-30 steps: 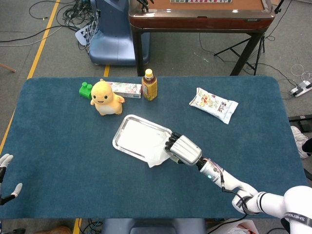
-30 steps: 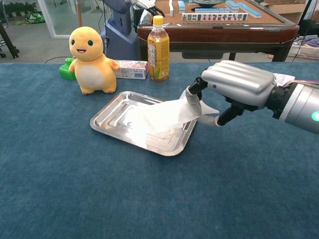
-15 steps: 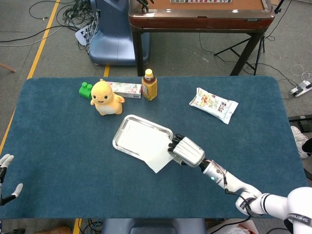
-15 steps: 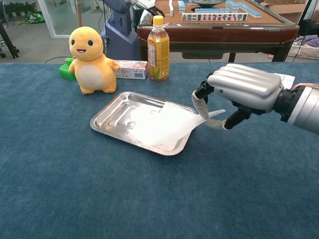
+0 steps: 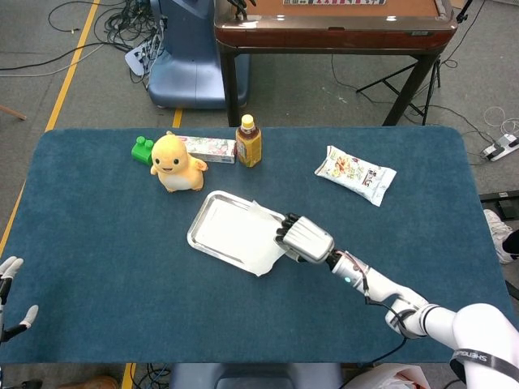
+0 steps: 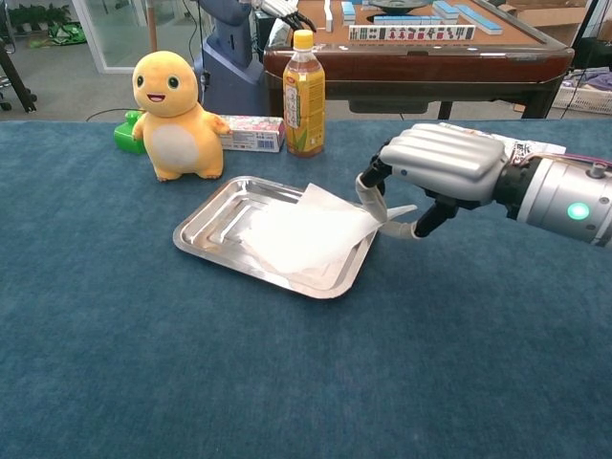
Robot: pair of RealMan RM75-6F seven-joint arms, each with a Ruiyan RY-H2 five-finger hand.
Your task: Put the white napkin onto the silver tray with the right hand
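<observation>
Since half second ago, right hand (image 6: 435, 172) shifts toward tray (image 6: 206, 220), napkin (image 6: 306, 232) settling flatter inside, far corner over tray rim. Fingers seem to pinch napkin edge. Best: lower, release cleanly, withdraw without dragging. Left hand (image 5: 10, 279) idle, fingers spread, empty.

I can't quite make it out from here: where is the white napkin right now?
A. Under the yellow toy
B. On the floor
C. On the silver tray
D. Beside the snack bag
C: the white napkin lies spread in the silver tray, the right hand at its edge.
</observation>
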